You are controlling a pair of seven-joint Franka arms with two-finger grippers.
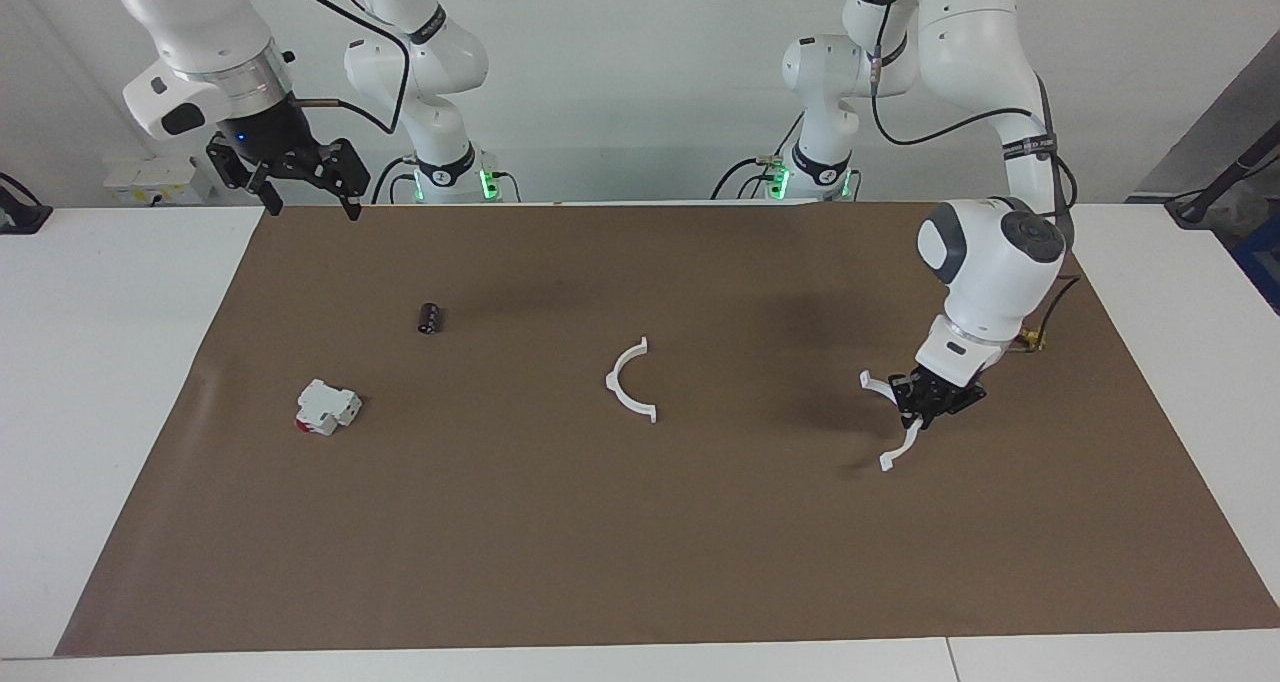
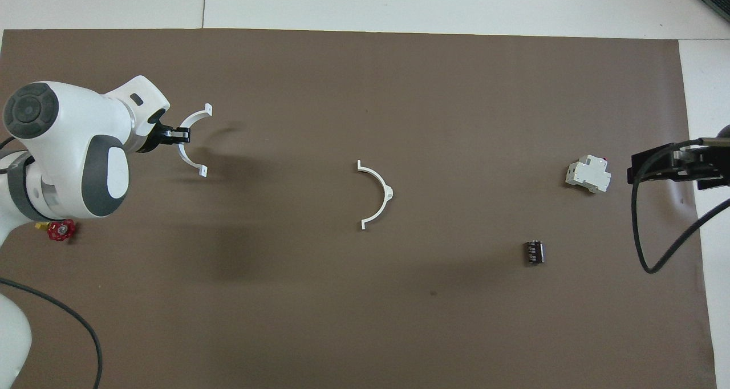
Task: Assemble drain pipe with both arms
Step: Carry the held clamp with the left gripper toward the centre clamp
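Because each half of the drain pipe is only a thin white plastic arc with small tabs, I judge it very light, fairly stiff across its flat but springy if squeezed end to end, and smooth enough to pivot in a narrow pinch. One half-ring [image 1: 893, 417] is clenched in the left claw [image 1: 922, 409], gripped at about the middle of its curve, with both ends sticking out free; its lower end hangs clear above its own shadow on the brown mat [image 1: 640, 562], so it looks lifted off the bench at the left arm's end. That mid-arc hold seems sensible, since it balances the piece and leaves both end tabs exposed for mating, though a hard bump on either tip could swing the arc in the grip. The other half-ring [image 1: 628, 382] lies flat near the middle of the mat, well apart from the held one, with a small lug on the outside of its curve. Being so flat, it offers little height to catch, so the mid-curve by that lug is probably the best place to hold or steady it. The right claw [image 1: 305, 194] waits with its fingers spread, holding nothing, raised over the mat's edge by the right arm's base. A white boxy block [image 1: 327, 407] and a small dark cylinder [image 1: 430, 317] lie toward that end, neither part of the ring.
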